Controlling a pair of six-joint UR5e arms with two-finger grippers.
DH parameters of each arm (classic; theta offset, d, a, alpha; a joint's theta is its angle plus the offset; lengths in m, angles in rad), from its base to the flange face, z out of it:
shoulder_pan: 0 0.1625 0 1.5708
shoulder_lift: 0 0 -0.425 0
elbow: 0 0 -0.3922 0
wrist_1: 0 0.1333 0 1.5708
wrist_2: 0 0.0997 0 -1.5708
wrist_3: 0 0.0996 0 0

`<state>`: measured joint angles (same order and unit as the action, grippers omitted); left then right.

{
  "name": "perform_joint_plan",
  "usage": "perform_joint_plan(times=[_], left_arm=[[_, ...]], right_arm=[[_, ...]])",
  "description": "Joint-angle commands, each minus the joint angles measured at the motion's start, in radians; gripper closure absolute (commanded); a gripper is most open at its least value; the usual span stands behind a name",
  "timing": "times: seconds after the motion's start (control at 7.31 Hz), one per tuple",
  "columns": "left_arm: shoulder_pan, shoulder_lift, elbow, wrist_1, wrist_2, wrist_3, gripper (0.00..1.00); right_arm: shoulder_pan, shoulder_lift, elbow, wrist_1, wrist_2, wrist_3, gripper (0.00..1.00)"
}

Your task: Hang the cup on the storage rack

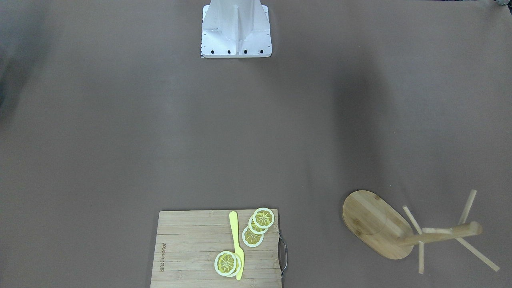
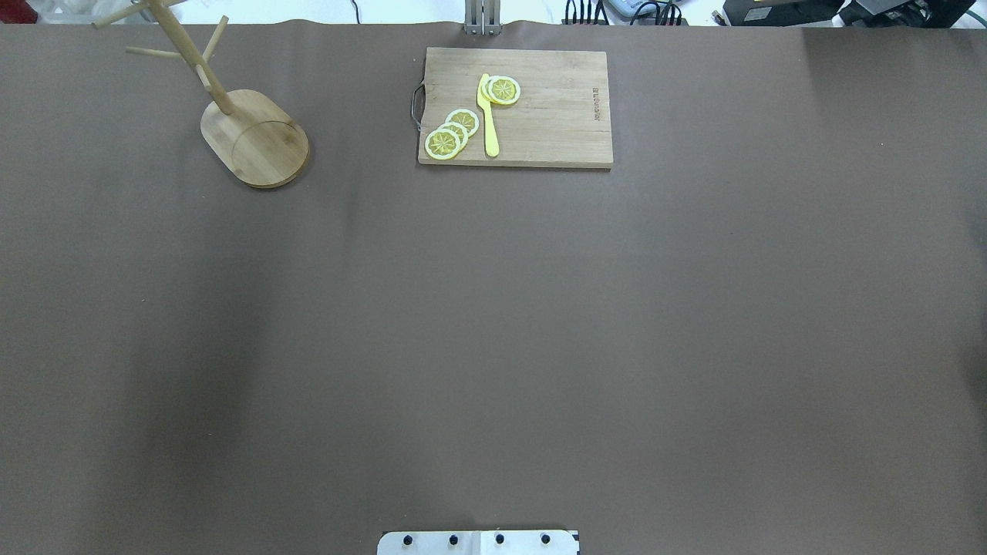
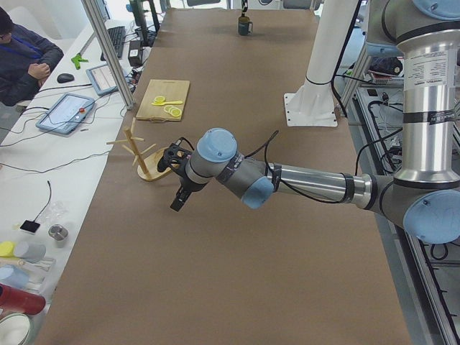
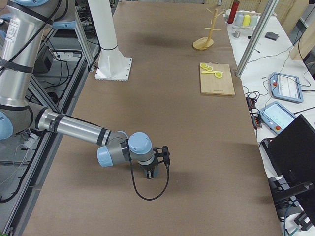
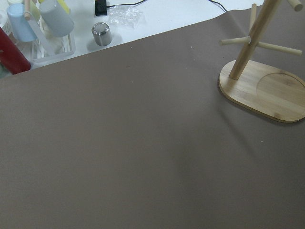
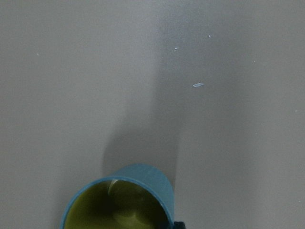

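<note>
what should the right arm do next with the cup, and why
Probably lift the cup by its rim with the right gripper. The cup stands upright right below the right wrist camera, and the jaws most likely already hold it. The storage rack is far off on the left arm's side with bare pegs, so lifting comes first.

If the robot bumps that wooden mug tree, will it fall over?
Probably not from a light bump: the storage rack stands on a wide, flat oval base. A hard shove high on its tall post might tip it. The thin pegs look like stiff wood, so they likely won't bend.
</note>
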<state>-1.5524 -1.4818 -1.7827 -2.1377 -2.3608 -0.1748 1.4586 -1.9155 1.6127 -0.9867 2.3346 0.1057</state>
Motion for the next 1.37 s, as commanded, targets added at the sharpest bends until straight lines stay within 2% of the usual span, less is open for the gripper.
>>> perform_joint_plan(times=[0.0,0.41,0.68,0.96,1.23], left_arm=[[0.0,0.0,0.0,0.001,0.0,0.0,0.02],[0.0,0.0,0.0,-0.001,-0.002,0.0,0.02],[0.0,0.002,0.0,-0.001,-0.002,0.001,0.02],[0.0,0.002,0.0,-0.001,-0.002,0.001,0.02],[0.0,0.002,0.0,-0.001,-0.002,0.0,0.02]], right_arm=[[0.0,0.001,-0.01,0.002,0.002,0.009,1.0],[0.0,0.012,-0.001,0.003,0.029,0.066,1.0],[0.0,0.033,0.009,0.005,0.103,0.112,1.0],[0.0,0.055,0.082,-0.001,0.138,0.268,1.0],[-0.052,0.113,0.143,0.0,0.155,0.467,1.0]])
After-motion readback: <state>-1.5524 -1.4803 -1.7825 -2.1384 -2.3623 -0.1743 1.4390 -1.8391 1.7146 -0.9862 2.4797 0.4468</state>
